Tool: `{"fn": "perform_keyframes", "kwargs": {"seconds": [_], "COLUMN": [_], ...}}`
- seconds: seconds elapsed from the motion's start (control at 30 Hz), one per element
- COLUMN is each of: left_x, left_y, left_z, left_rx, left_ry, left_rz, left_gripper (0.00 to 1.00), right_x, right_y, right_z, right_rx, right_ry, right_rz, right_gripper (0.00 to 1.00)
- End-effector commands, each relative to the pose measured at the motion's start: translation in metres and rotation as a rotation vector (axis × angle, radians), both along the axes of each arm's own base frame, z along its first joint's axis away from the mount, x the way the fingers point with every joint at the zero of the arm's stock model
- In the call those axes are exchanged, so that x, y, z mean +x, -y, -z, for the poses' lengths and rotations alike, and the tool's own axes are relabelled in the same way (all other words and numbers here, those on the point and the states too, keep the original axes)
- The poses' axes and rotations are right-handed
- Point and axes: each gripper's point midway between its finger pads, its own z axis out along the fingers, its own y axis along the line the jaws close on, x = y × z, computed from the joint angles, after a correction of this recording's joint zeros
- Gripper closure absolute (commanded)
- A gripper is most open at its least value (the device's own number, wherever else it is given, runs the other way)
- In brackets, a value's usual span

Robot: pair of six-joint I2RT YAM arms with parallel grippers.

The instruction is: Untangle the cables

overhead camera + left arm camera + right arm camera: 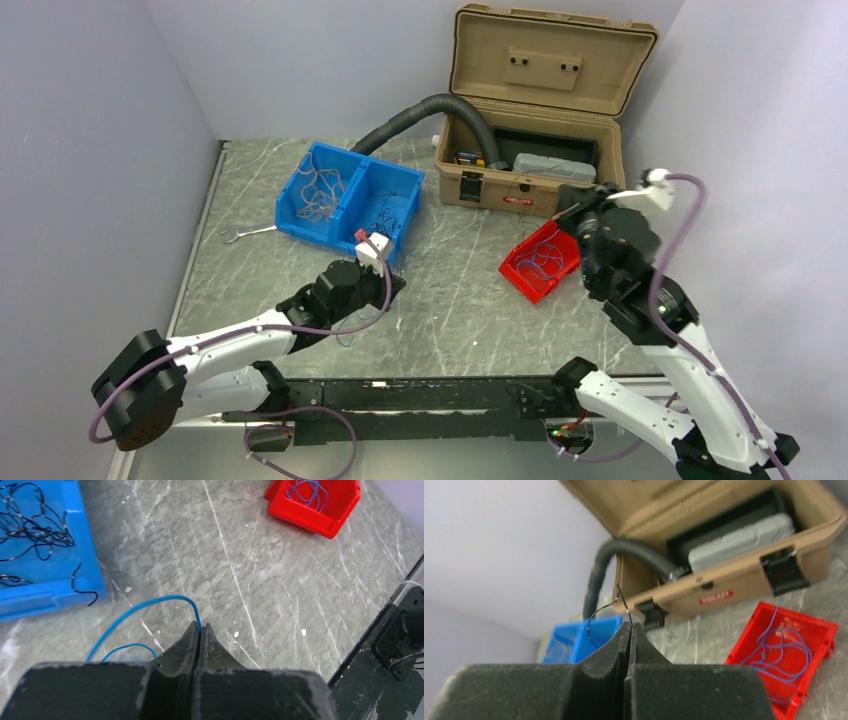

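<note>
The left gripper [200,630] is pinched shut on a blue wire [150,602] just in front of the blue bin [50,605]. The right gripper [630,627], well right of that bin, pinches a black wire [621,600]. Best to draw each away slowly — trailing loops free, not snagged — before releasing.

Pale lavender walls [300,60] enclose a grey marbled tabletop [450,300] — evenly lit.

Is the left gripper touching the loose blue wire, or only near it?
Touching. The left wrist view shows the left gripper shut, with the end of the blue wire pinched in the seam between its fingertips.
</note>
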Motion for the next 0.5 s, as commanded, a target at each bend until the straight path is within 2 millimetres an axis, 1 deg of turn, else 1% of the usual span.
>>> {"fn": "perform_keyframes", "kwargs": {"seconds": [0.0,0.03,0.1,0.17,0.23,0.27,0.33,0.4,0.47], "left_x": [0.003,0.004,-0.001,-0.002,-0.002,-0.002,-0.001,0.001,0.001], "left_y": [-0.020,-0.025,-0.036,-0.048,-0.061,-0.068,-0.078,-0.089,-0.097], "left_z": [-0.006,-0.009,-0.005,-0.005,-0.008,-0.010,-0.021,-0.030,-0.037], "left_rx": [0.126,0.140,0.178,0.182,0.191,0.199,0.208,0.215,0.226], "left_ry": [-0.094,-0.107,-0.145,-0.172,-0.184,-0.189,-0.186,-0.191,-0.189], "left_rz": [-0.094,-0.122,-0.153,-0.214,-0.271,-0.301,-0.344,-0.396,-0.412], "left_gripper": [0.99,1.00,1.00,1.00,1.00,1.00,1.00,1.00,1.00], "right_x": [0.009,0.010,0.009,0.008,0.009,0.011,0.015,0.018,0.022], "right_y": [-0.054,-0.066,-0.095,-0.115,-0.126,-0.131,-0.137,-0.144,-0.146], "right_z": [0.057,0.068,0.086,0.101,0.114,0.117,0.122,0.122,0.119], "right_rx": [-0.037,-0.035,-0.048,-0.057,-0.081,-0.098,-0.121,-0.142,-0.150], "right_ry": [-0.146,-0.168,-0.198,-0.226,-0.250,-0.252,-0.262,-0.258,-0.254], "right_rz": [-0.236,-0.287,-0.431,-0.528,-0.581,-0.603,-0.625,-0.651,-0.655], "right_gripper": [1.00,1.00,1.00,1.00,1.00,1.00,1.00,1.00,1.00]}}
